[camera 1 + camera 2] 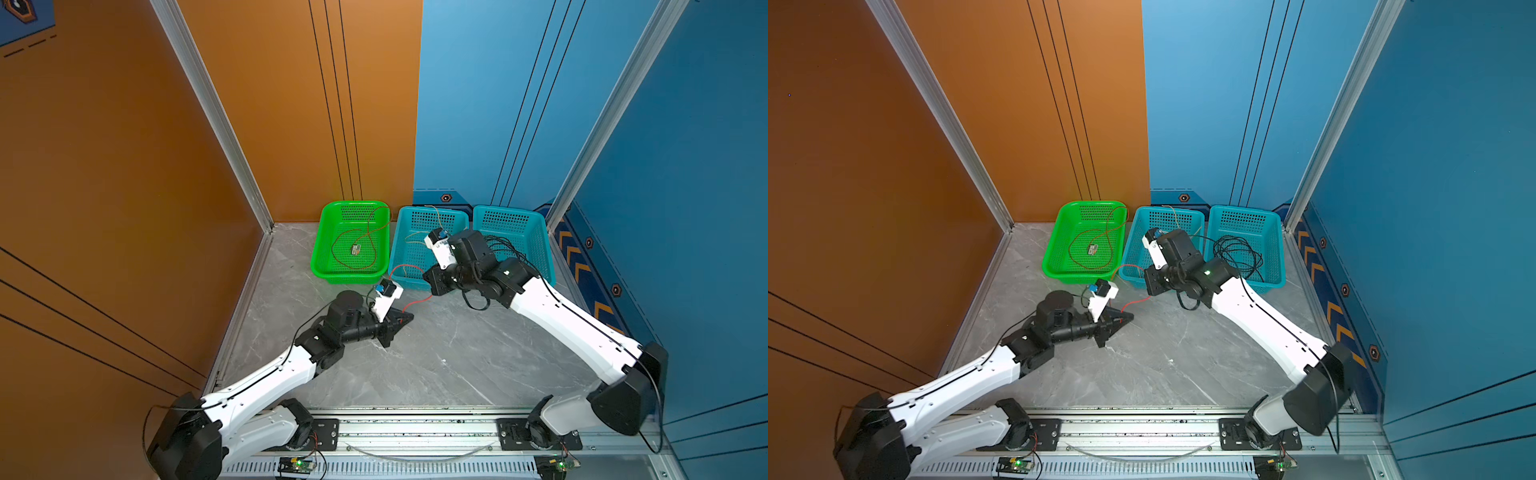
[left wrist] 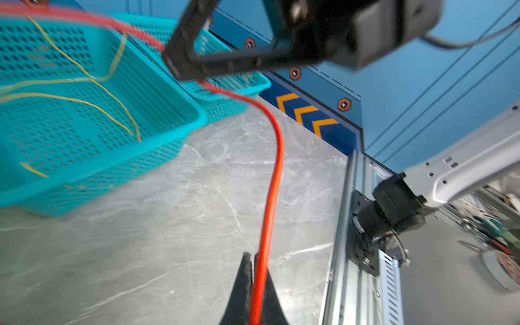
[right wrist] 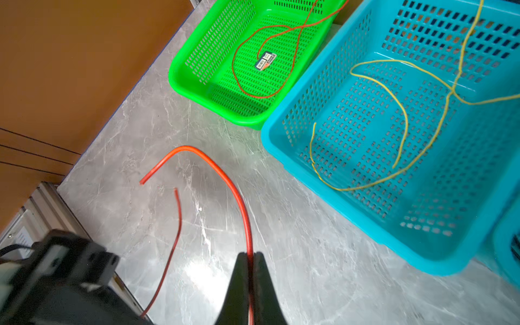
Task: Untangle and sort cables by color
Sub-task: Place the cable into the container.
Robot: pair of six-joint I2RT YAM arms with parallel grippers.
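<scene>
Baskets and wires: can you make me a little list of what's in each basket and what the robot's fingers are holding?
green basket: one thin red wire, looped, and a small label
middle blue basket: yellow wires
right blue basket: black wires, coiled
thick red wire: over the table in front of the baskets, not in a basket yet
left fingers: shut on the thick red wire
right fingers: shut on the thick red wire
</scene>
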